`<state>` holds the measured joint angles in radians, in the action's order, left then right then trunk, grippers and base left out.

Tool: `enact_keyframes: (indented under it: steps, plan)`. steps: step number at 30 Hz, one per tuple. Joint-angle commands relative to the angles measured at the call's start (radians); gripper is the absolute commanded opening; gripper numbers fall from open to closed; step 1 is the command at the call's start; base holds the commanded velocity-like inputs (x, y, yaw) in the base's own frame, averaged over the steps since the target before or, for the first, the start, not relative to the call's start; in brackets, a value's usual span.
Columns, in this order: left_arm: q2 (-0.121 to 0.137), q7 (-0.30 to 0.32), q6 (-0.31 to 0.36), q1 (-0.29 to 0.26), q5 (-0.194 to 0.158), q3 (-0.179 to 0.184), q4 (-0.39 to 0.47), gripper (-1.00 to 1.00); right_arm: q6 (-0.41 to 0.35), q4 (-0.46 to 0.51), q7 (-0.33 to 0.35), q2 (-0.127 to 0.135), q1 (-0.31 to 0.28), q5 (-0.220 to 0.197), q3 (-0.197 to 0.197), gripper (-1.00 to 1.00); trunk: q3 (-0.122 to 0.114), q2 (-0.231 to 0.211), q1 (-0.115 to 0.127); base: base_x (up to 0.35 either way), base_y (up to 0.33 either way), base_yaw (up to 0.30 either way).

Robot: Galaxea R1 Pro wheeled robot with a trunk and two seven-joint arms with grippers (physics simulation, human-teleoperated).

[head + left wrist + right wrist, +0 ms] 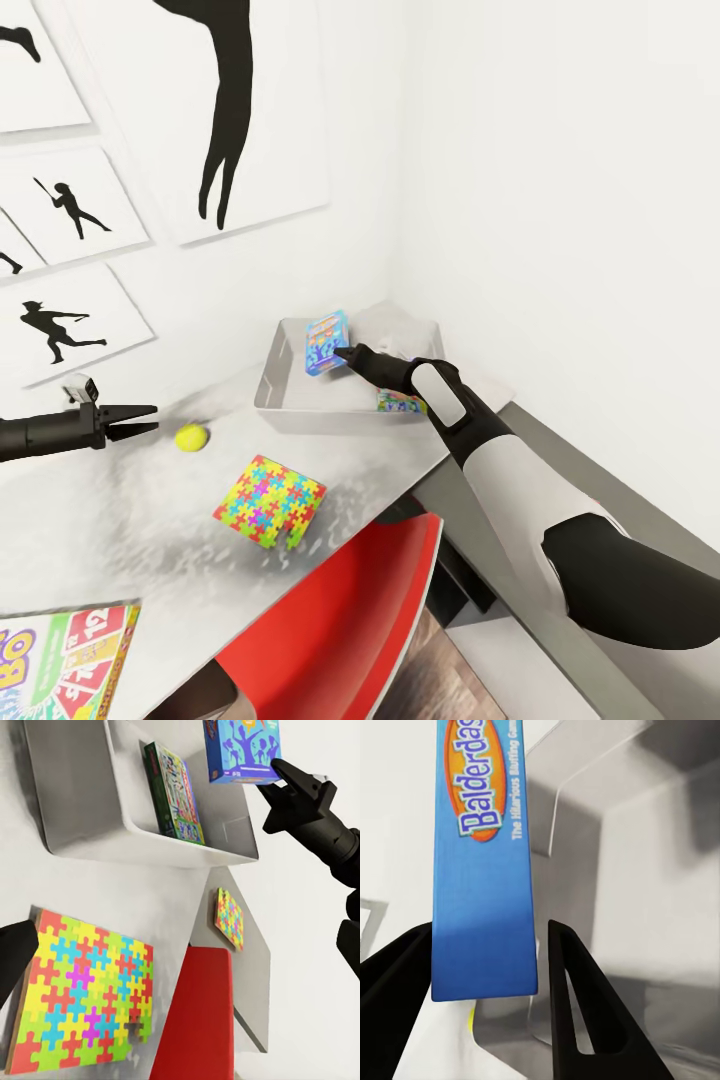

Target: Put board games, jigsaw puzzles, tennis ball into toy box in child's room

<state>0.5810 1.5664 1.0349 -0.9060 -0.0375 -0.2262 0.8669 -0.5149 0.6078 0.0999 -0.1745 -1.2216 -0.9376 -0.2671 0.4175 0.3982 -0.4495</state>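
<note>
Partway through a toy tidy-up at a pale grey counter (120, 520) in a white corner. Toy box (268, 385) set at the far end of the counter, against the wall.

Right claw (350, 356) reaching in over the toy box, closed on the blue board game (326, 343), pinching its lower edge. Game held upright, clear of the toy box floor, not yet let go. From the right wrist camera, blue spine reading "Balderdas…" between the two dark fingers (577, 1005), grey toy box walls beyond.

Already inside the toy box: the white-green board game (174, 793), standing on edge against a wall of the box.

Outside the toy box, on the counter:
- tennis ball (191, 437), near the toy box's front corner, just ahead of the left claw (150, 418);
- one jigsaw puzzle (270, 500), a little nearer the robot than the ball;
- the second jigsaw puzzle (400, 402), just beside the toy box, by the right forearm;
- the Skip-Bo board game (65, 660), well apart from the toy box, at the near edge.

Left claw empty, jaws wide open, hovering above the counter and pointed at the ball.

Red chair (330, 620) tucked under the counter.

By judgement: one toy stowed, a second about to be dropped in, four left to collect.
</note>
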Motion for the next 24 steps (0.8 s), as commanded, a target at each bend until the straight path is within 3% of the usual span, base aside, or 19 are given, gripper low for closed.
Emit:
enact_keyframes:
  steps: [1,24]
  plan:
    - [0.0,0.004,0.011,-0.001,0.001,0.0,0.0,1.0,-0.004,0.0,0.002,0.0,-0.001,0.0,0.0,-1.0,0.002,0.002,-0.001,0.0,0.004,0.0]
    - [0.0,0.004,0.01,-0.001,0.001,0.001,0.001,1.0,0.029,-0.009,-0.005,0.0,-0.001,-0.004,0.0,-1.0,0.002,0.002,-0.001,0.0,0.0,0.0]
